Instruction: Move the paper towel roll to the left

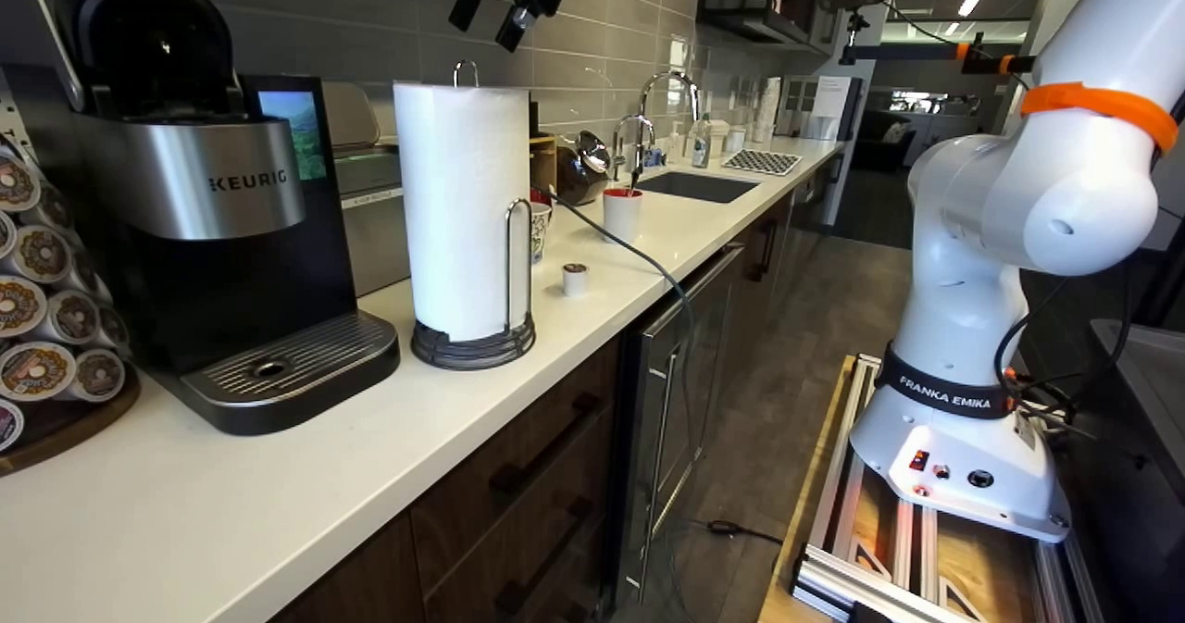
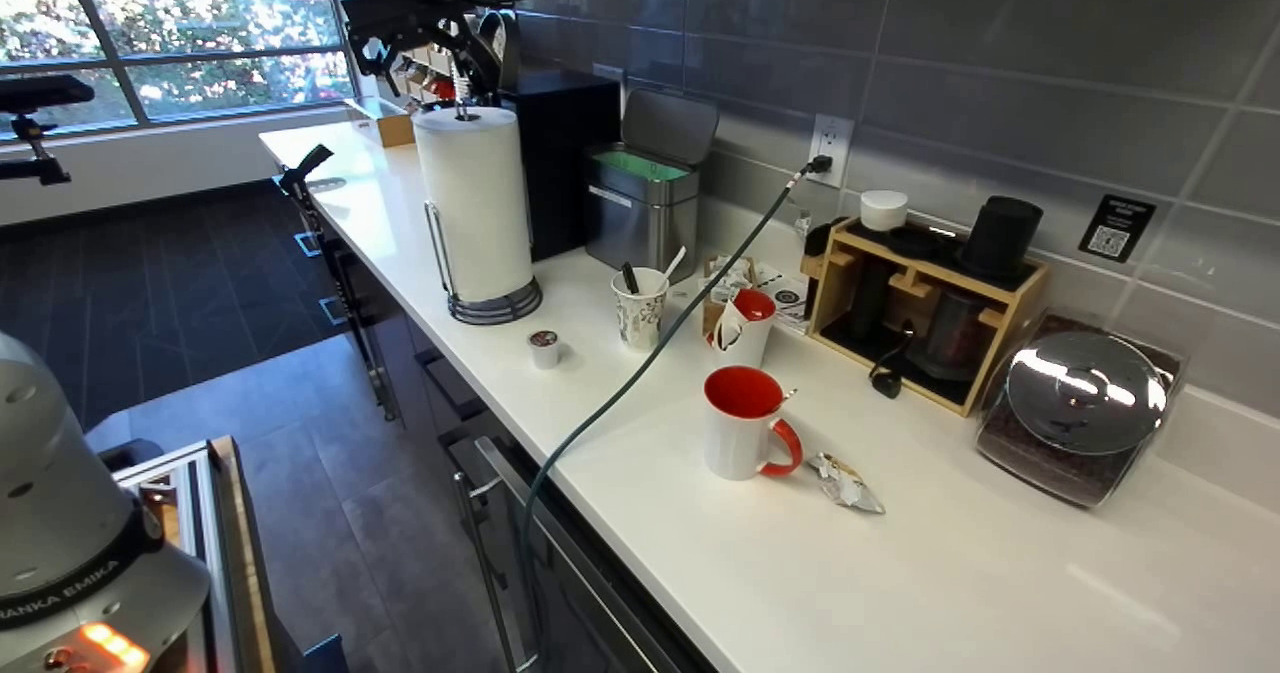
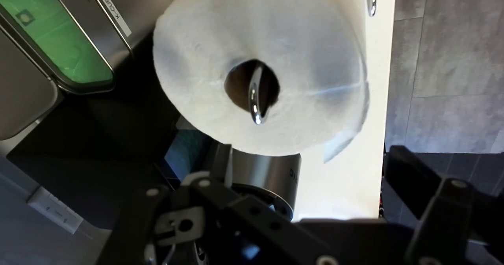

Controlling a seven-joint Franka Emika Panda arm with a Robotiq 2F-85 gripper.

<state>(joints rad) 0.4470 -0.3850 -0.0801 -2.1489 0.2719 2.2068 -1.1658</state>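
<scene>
White and tall, the paper towel roll (image 1: 467,206) stands on its dark holder (image 1: 474,350) on the counter (image 1: 231,493), just beside the coffee machine (image 1: 227,276). I judge this to be the approach: my gripper (image 3: 313,154) hangs above roll height, jaws spread wide with nothing between them. Next I'd want to line up over the roll's top or the chrome loop (image 3: 254,97) in its core, come down, take hold, then shift it all left, upright; which grip suits best, I can't say. Lettering I can read: KEURIG across the machine's silver front, FRANKA EMIKA on the black base band (image 1: 944,395) of the arm (image 1: 1018,202), and "K-CUP RECY", cut off at the wrist view's edge, on the steel bin (image 3: 141,3). The QR-code placard (image 2: 1117,228) is too small to read.
</scene>
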